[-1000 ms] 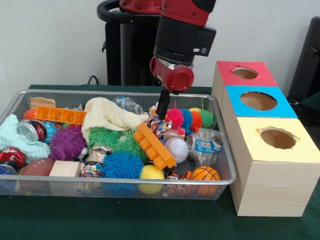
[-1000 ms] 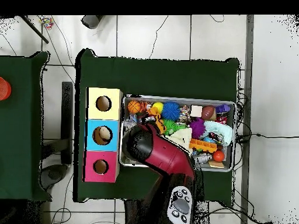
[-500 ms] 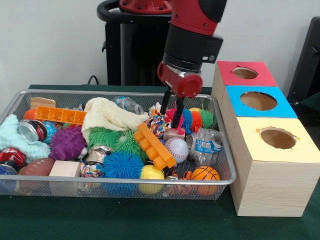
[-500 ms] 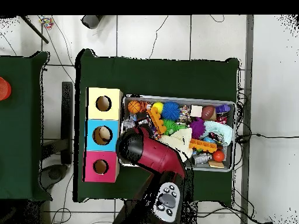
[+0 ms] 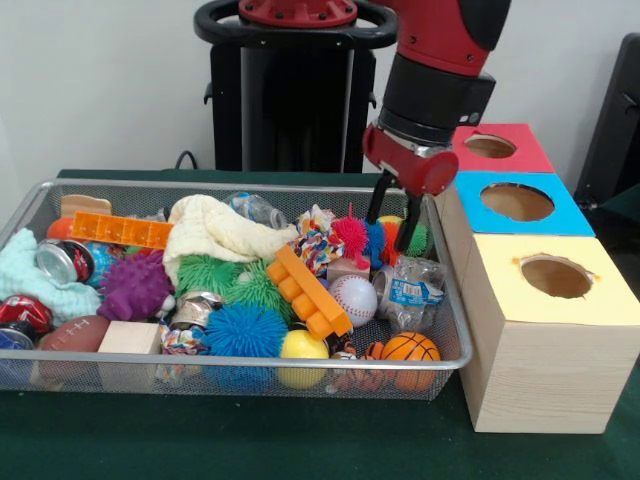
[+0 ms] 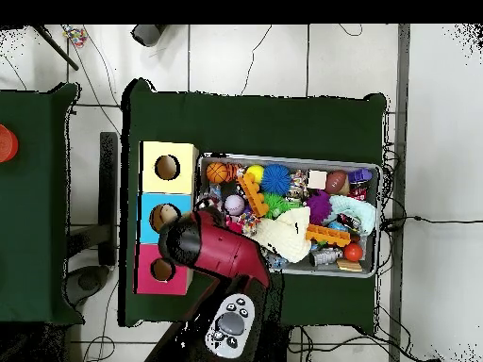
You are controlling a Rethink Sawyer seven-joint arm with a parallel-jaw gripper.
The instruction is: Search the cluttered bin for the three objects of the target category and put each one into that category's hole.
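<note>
Bin (image 5: 60,195) of mixed clutter on green worktop (image 5: 250,440): purple spiky ball (image 5: 133,286) toward left, orange toothed block (image 5: 308,292) mid-bin, baseball (image 5: 353,298) beside it. Hand (image 5: 392,222) open, empty, hanging over bin's right end by multicoloured spiky toy (image 5: 372,238). Red, blue, yellow hole boxes (image 5: 520,290) at far right.

I see the green worktop (image 5: 250,440) carrying everything, with a second green worktop (image 6: 33,203) well apart at the overhead view's left edge, a red round thing (image 6: 6,143) on it. Between them stands a black stand (image 6: 108,193). Cables (image 6: 259,47) trail over the pale tiled floor (image 6: 439,141).
</note>
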